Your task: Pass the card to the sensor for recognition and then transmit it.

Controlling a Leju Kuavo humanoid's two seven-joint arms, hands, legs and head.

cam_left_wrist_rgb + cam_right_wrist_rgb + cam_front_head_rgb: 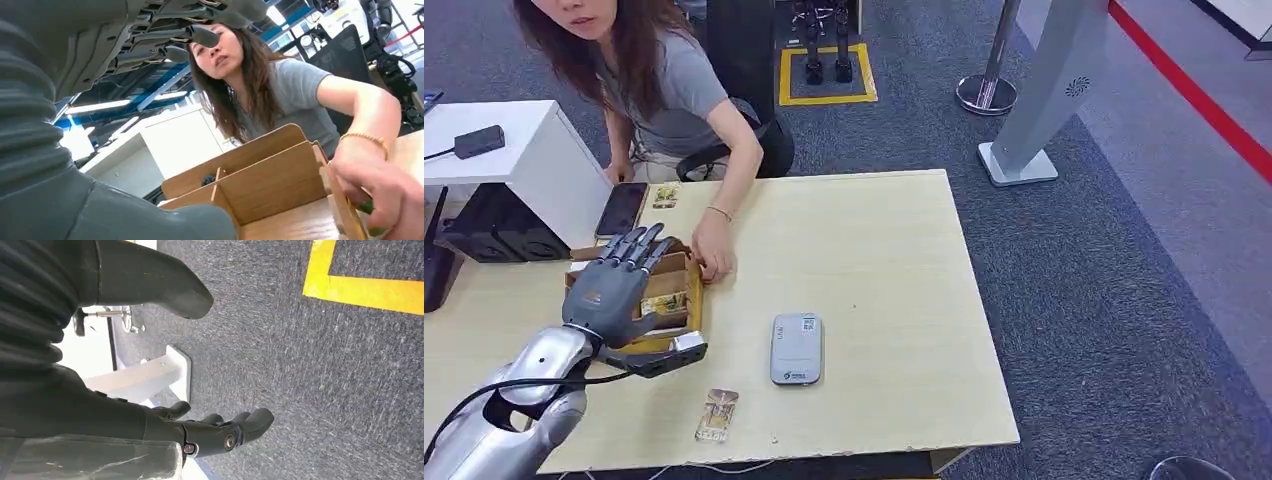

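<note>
My left hand (614, 285) hovers with its fingers spread over a wooden divided box (686, 262) near the table's left side, holding nothing. A card (664, 303) lies inside the box beside the thumb. Another card (717, 414) lies flat near the table's front edge. The grey sensor (796, 348) rests on the table to the right of the box. In the left wrist view, my left hand (100, 75) is above the box (260, 185), whose partitions show. My right hand (100, 410) hangs over the carpet, fingers loosely apart, with nothing in it.
A seated person leans in from the far side; their hand (712, 255) touches the box's far right corner. A phone (621, 208) and a third card (666, 195) lie at the far left edge. A white cabinet (534, 160) stands left. Bare tabletop (884, 270) extends right.
</note>
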